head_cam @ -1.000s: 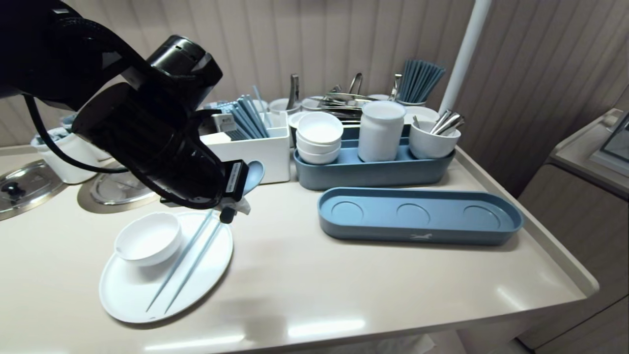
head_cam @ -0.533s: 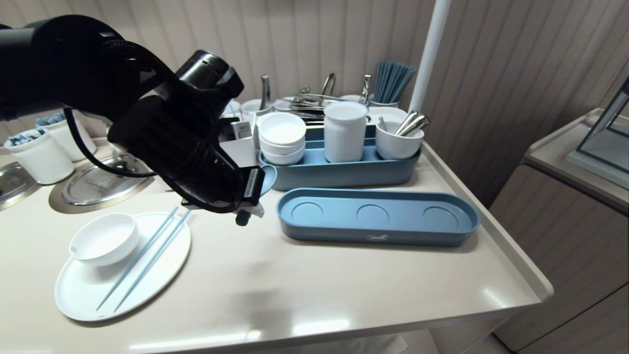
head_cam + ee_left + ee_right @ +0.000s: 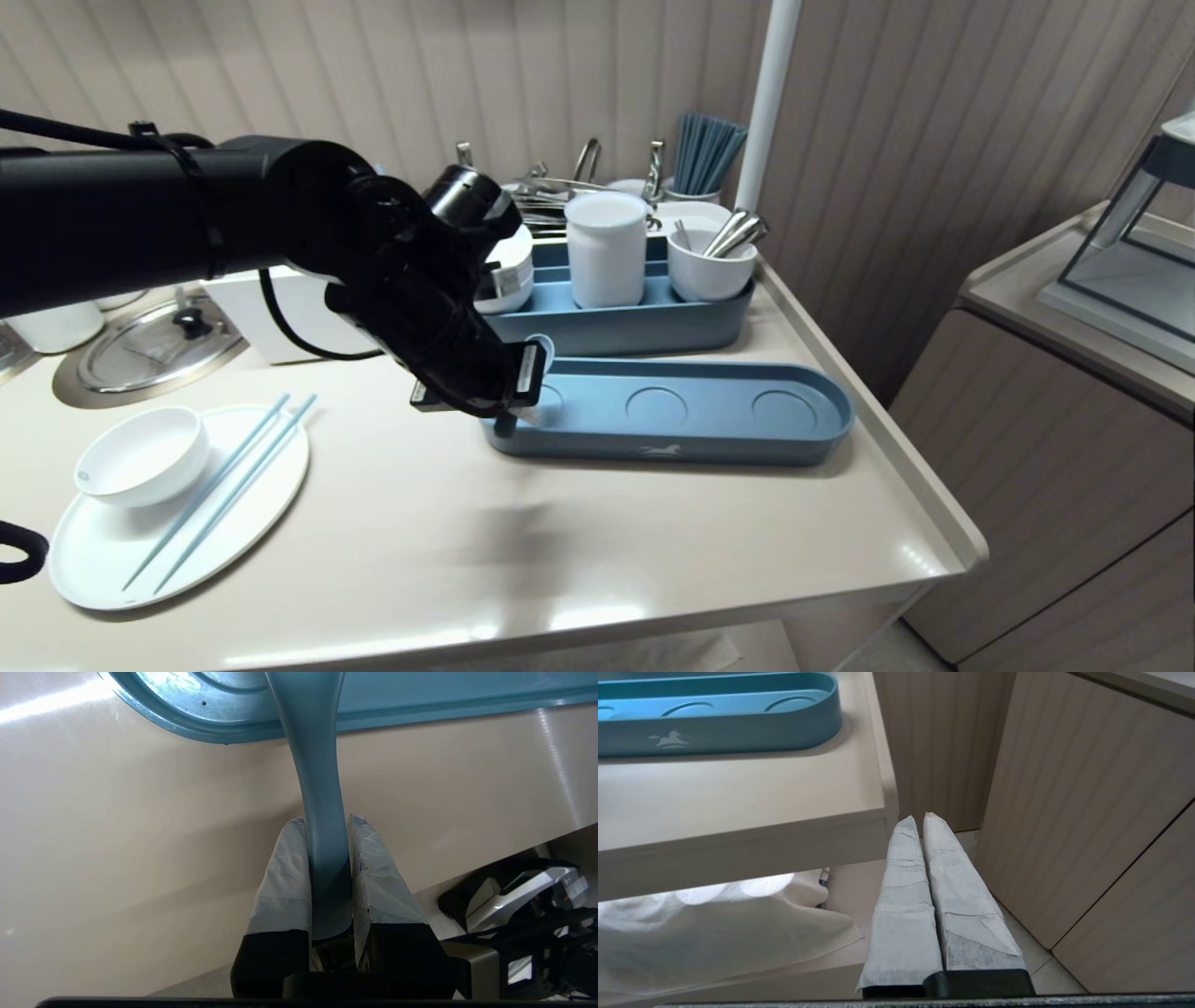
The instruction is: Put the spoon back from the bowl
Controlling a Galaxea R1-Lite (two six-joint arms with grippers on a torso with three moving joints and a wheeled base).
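Observation:
My left gripper point(image 3: 325, 822) is shut on the handle of a blue spoon point(image 3: 317, 788), whose shaft runs out over the rim of an empty blue tray point(image 3: 187, 714). In the head view the left arm point(image 3: 439, 327) hangs over the left end of that tray point(image 3: 709, 439), and the spoon's bowl point(image 3: 540, 348) peeks out just past the wrist. My right gripper point(image 3: 920, 817) is shut and empty. It hangs below the table's edge beside a cabinet.
A white plate point(image 3: 252, 523) at the front left carries a white bowl point(image 3: 140, 457) and blue chopsticks point(image 3: 224, 485). Behind the empty tray, a second blue tray point(image 3: 635, 327) holds a white cup point(image 3: 607, 247) and a utensil cup point(image 3: 711, 266). A white pole point(image 3: 770, 112) stands at the back right.
The head camera has swung right, shifting the whole scene left. My left gripper has carried the spoon from above the plate's far edge across to the empty tray's left end.

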